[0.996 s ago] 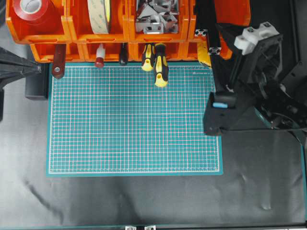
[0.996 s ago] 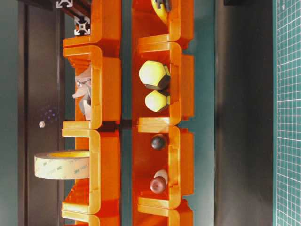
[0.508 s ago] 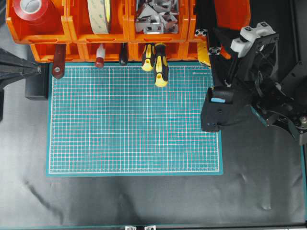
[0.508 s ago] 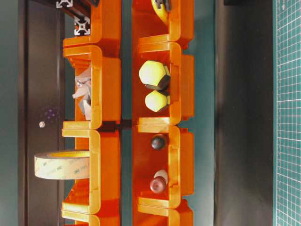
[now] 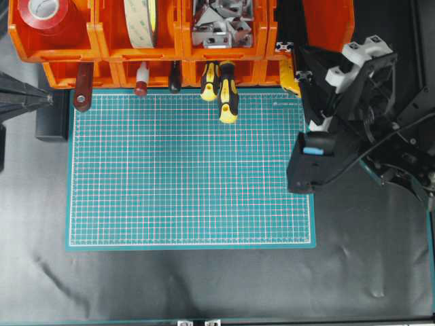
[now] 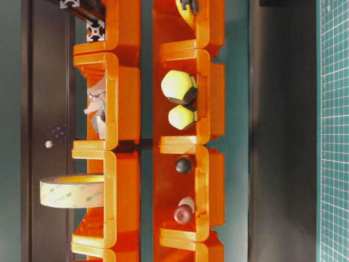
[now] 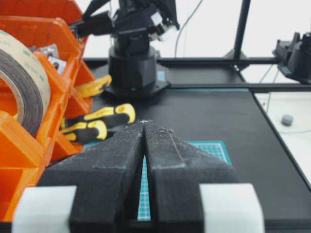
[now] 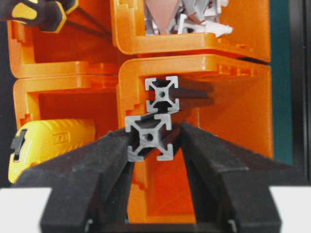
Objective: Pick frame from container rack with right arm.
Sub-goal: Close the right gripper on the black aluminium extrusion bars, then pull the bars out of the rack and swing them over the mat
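Frame (image 8: 149, 138) sits at the open front of the right-end upper bin of the rack (image 8: 194, 73), under a second bar (image 8: 162, 94). Right gripper (image 8: 151, 141) has both fingers against its sides, gripping its cut end; bin walls are close on either side. A second ago the jaws stood wide; now they pinch. Bar's length is hidden inside the bin. Left gripper (image 7: 144, 127) is closed and empty left of the mat (image 5: 190, 170).

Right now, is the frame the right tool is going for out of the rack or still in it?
Still in: the nearer frame pokes from the orange bin, the right tool closing around its cut end.
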Robot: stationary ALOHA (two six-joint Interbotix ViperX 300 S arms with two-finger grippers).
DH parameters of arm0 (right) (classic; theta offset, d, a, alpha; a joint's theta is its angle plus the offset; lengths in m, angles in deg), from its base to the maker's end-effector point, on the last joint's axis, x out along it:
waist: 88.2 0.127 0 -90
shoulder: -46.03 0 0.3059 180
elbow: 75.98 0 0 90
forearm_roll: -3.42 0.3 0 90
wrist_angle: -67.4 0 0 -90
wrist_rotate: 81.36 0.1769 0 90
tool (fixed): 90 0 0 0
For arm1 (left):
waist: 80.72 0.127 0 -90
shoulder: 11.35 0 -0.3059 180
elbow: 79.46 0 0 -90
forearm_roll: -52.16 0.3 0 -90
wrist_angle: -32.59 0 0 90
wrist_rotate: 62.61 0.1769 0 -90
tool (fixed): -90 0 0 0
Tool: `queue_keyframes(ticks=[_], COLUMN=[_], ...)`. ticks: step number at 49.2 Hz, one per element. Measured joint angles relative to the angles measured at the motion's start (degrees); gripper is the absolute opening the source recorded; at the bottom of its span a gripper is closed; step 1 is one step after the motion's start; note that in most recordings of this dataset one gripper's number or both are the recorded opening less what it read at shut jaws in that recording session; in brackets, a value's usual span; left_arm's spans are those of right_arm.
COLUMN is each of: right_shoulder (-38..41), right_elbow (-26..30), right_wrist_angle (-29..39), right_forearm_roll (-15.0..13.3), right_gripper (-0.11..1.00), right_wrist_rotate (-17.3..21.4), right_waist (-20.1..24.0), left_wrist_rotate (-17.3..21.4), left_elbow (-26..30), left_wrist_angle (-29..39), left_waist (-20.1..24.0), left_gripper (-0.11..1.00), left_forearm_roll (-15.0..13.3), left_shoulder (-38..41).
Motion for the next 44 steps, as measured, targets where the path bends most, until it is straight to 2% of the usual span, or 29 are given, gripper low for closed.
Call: queue_keyframes(ticks=[8, 15, 30, 44], right_shoulder=[0.0, 0.0, 4.3, 13.2], right_elbow=[2.2, 4.7, 11.3, 20.9], right_wrist_angle=[4.1, 7.4, 13.7, 14.7], right_forearm_roll=[-4.5, -6.6, -7.2, -7.3], right_gripper=[0.26, 0.26, 0.26, 0.26], right_wrist_rotate=[-0.2, -1.5, -10.5, -17.3], right_waist=[3.2, 5.4, 12.8, 20.0], left_wrist_rotate=[0.0, 0.0, 0.0, 0.0], left_elbow=[-0.1, -0.1, -0.1, -0.1], left_wrist_angle=[0.0, 0.0, 0.1, 0.1], left_waist=[0.0, 0.0, -0.1, -0.1], left_gripper=[0.0, 0.0, 0.0, 0.0], left_forearm_roll=[0.0, 0.0, 0.0, 0.0], left_shoulder=[0.0, 0.0, -0.1, -0.7])
